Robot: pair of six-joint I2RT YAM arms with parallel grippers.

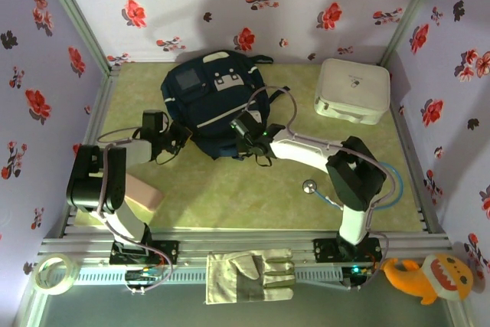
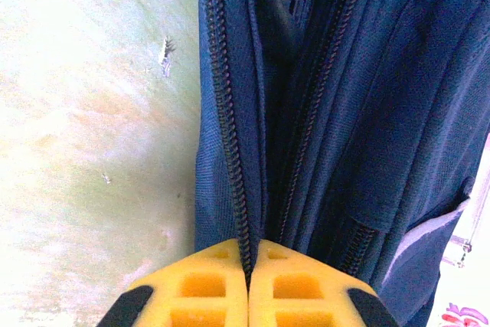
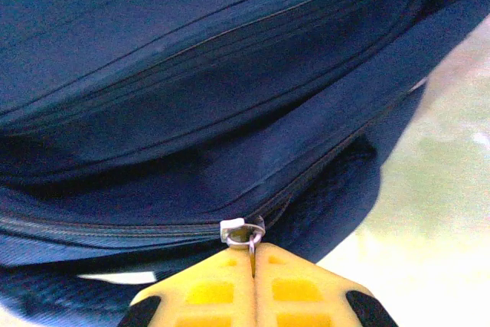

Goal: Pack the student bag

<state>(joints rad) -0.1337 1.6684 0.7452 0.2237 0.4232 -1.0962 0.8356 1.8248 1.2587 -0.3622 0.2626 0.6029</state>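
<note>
The student bag (image 1: 210, 101), navy blue with white stripes and a grey panel, lies flat at the back middle of the table. My left gripper (image 1: 174, 142) is at the bag's near-left edge. In the left wrist view its yellow fingers (image 2: 203, 285) are pinched shut on the bag's zipper edge (image 2: 230, 151). My right gripper (image 1: 246, 137) is at the bag's near-right edge. The right wrist view shows its gripper (image 3: 253, 262) shut on the metal zipper pull (image 3: 245, 231) of the bag (image 3: 191, 74).
A white zip case (image 1: 352, 89) stands at the back right. A stethoscope (image 1: 314, 186) lies by the right arm, and a pink block (image 1: 145, 193) by the left arm. A work glove (image 1: 249, 273), a tape roll (image 1: 55, 273) and an orange shark toy (image 1: 429, 277) lie off the near edge.
</note>
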